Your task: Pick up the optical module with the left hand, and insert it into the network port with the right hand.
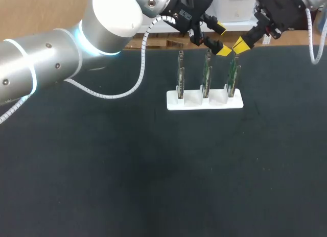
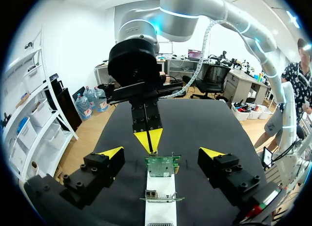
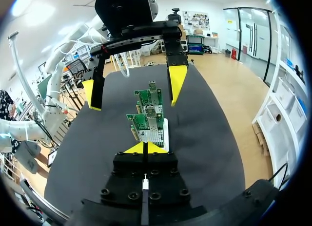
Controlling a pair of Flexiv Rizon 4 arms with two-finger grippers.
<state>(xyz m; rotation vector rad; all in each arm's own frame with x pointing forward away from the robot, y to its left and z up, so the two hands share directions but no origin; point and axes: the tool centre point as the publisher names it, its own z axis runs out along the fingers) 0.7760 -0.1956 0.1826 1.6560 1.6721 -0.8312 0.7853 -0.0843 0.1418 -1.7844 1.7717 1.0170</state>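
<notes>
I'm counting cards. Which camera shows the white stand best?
The head view: the whole white stand shows, three green cards upright in it. The left wrist view sees it end-on; the right wrist view, only a sliver behind the cards.

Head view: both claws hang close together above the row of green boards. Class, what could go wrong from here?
1. The open left claw and the shut right claw nearly touch tips; a small move could bump them together.
2. The green boards stand upright in a white stand with no clamp in sight; a claw coming down off-line might knock a board or shove the stand.
</notes>
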